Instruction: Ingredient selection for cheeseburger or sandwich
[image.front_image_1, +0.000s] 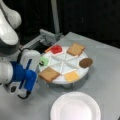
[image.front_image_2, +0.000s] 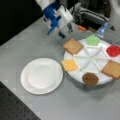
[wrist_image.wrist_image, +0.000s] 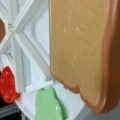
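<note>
The ingredients lie one per wedge in a round white divided tray (image.front_image_1: 60, 80). Toast (image.front_image_1: 49, 74) lies at its near left and a second toast (image.front_image_1: 75, 49) at the far side. Between and around them are lettuce (image.front_image_1: 44, 61), tomato (image.front_image_1: 56, 49), patty (image.front_image_1: 86, 62) and cheese (image.front_image_1: 71, 76). My gripper (image.front_image_2: 65, 32) hangs open and holds nothing, just above and beside the toast (image.front_image_2: 72, 46) at the tray's edge. The wrist view looks straight down on that toast (wrist_image.wrist_image: 80, 50), with lettuce (wrist_image.wrist_image: 47, 105) and tomato (wrist_image.wrist_image: 7, 85) beside it. No cheeseburger or sandwich is in view.
A white paper plate (image.front_image_1: 75, 106) lies on the grey table in front of the tray, also seen as the plate (image.front_image_2: 41, 75) at a front view's left. A metal rail and post (image.front_image_1: 47, 37) stand behind the tray.
</note>
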